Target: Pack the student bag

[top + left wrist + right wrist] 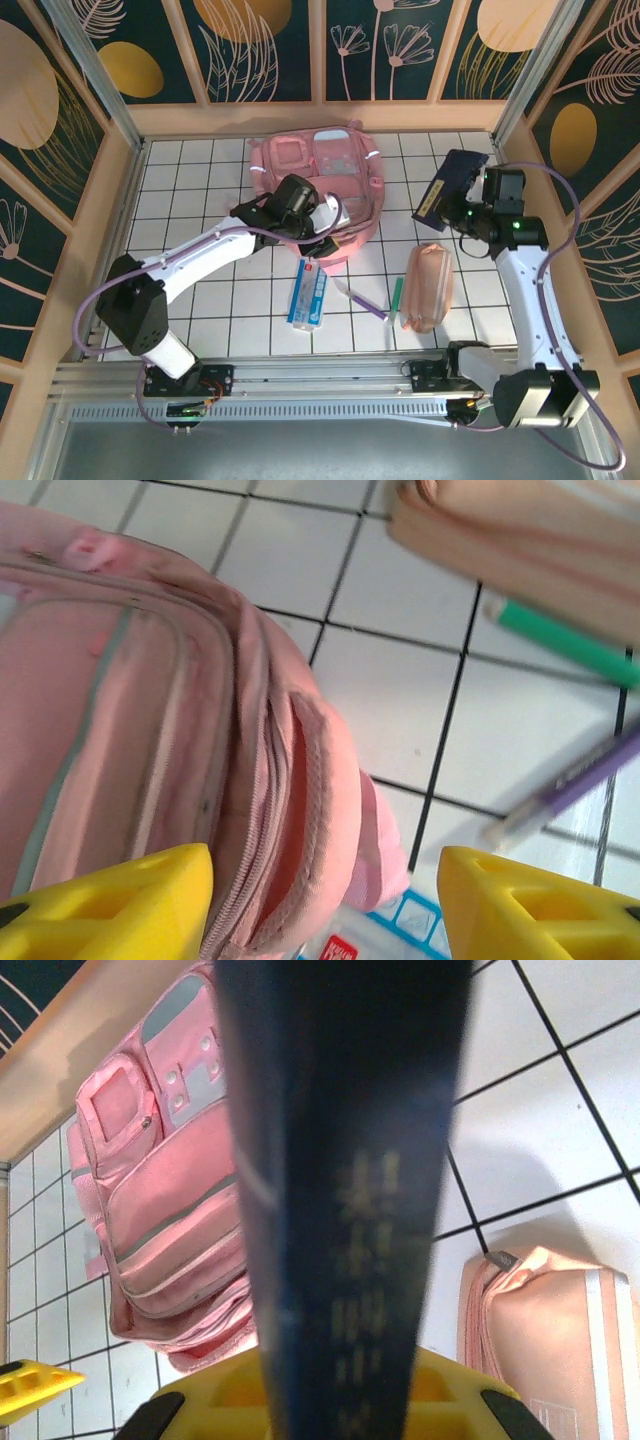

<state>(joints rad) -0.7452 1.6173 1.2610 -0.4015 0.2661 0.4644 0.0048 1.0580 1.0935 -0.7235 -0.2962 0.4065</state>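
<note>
**Left arm at the bag's open zip, right arm holding a book**

The student bag (310,165) lies flat on the tiled table (200,200), towards the far side and about midway across, front pockets facing up. The left arm reaches over to its near edge. There the left gripper (325,880) hangs with its yellow fingers (110,900) well apart and nothing clamped. Seen from the left wrist, the bag's rim and a parted zip mouth (295,820) lie under the gap between them. I cannot tell whether either finger touches the fabric.

Off to the right, well apart from the bag, the right gripper (462,205) is clenched on a thin dark blue book (450,180). From above, the book hangs tilted over the table near the right wall. The right wrist view looks straight along its spine, with the bag beyond on the left.

Nearer the arms, a peach-pink pencil pouch (428,287) lies lengthwise on the tiles. A green pen (396,297) sits just beside it and a purple pen (365,302) lies close by. A blue and white packet (308,297) lies just below the bag's near edge.
</note>
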